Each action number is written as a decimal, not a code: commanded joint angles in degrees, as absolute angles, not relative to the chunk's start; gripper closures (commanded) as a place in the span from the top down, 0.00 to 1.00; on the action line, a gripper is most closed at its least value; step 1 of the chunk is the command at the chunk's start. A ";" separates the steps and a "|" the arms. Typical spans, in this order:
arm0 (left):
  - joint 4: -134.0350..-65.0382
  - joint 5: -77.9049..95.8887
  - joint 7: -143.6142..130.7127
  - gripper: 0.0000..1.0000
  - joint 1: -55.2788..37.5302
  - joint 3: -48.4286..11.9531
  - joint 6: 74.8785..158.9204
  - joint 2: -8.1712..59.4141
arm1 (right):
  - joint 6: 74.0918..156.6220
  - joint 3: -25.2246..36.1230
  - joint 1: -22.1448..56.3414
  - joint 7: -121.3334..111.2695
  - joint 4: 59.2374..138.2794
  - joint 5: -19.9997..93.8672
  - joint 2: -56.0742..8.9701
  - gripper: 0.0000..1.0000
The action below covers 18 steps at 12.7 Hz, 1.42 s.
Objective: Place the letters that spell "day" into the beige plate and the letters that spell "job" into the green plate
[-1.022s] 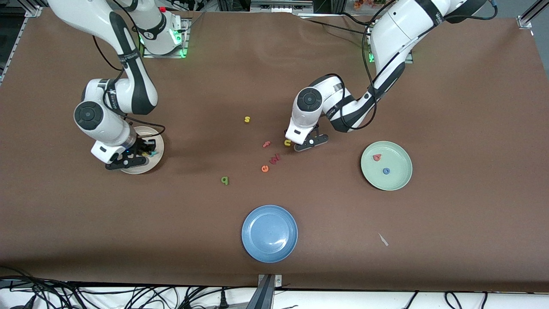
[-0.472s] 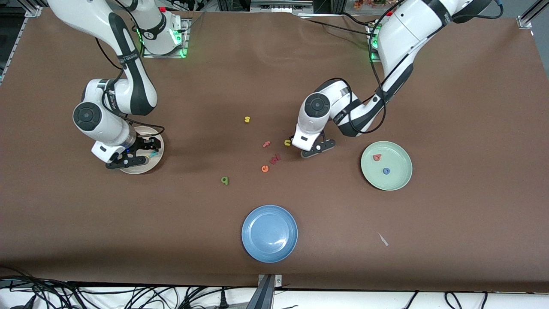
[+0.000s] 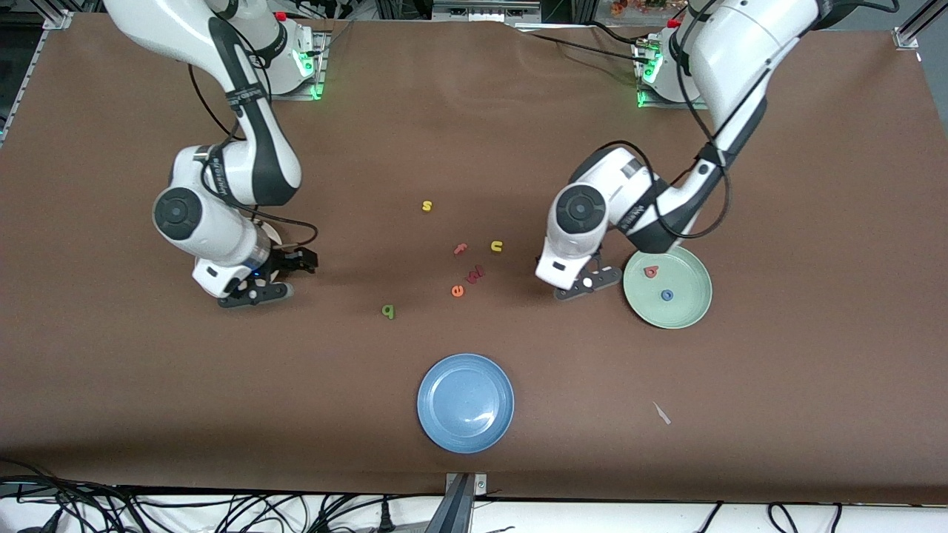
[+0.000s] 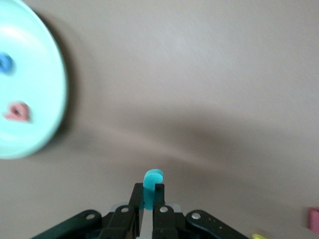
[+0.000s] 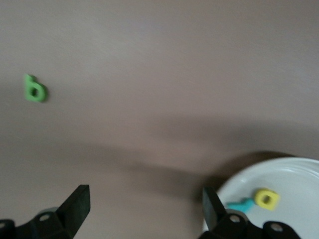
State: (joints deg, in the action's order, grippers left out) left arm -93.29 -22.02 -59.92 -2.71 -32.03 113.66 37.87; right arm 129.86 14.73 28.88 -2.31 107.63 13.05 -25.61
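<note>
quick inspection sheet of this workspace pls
surface: brown mat, pale scrap on it
job's things: yellow d and teal y in beige plate; red b and blue o in green plate; green letter loose on mat
clutter: yellow s, yellow u, pink f, orange e, dark red letter, blue plate
claws: left claw shut on teal j, beside green plate; right claw open, beside beige plate
cables: tangle below table's near edge
surroundings: metal frame and rails round the table

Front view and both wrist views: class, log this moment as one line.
left gripper: shut on teal j, beside green plate | right gripper: open, by beige plate | yellow d, teal y: in beige plate
</note>
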 commanded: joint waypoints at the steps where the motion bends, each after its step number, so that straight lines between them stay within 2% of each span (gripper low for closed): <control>1: -92.99 -21.80 -50.13 0.00 2.70 -32.34 111.80 37.71 | 127.44 11.18 28.83 7.08 99.25 14.06 -31.28 1.00; 6: -93.08 -22.15 -34.82 0.00 11.24 -32.08 112.41 40.86 | 128.06 9.05 32.16 21.51 90.73 13.80 -39.45 1.00; 9: -93.43 -21.97 -34.63 0.00 11.95 -31.64 114.70 42.54 | 128.67 9.05 33.48 28.02 86.50 13.45 -43.84 1.00; 12: -93.86 -21.89 -34.98 0.00 12.48 -31.11 115.14 44.74 | 132.01 9.14 34.01 30.06 85.87 13.18 -46.14 0.99; 13: -93.87 -21.88 -35.24 0.30 12.83 -31.11 114.79 44.65 | 132.01 9.14 34.01 29.97 85.70 13.18 -46.23 0.98; 14: -93.78 -21.80 -35.42 0.99 12.92 -31.20 114.70 44.39 | 132.01 9.14 34.01 30.06 85.35 13.27 -46.32 0.94; 18: -92.99 -21.71 -35.16 1.00 13.45 -31.64 114.43 39.40 | 132.53 9.14 34.01 30.15 84.47 13.27 -47.81 0.82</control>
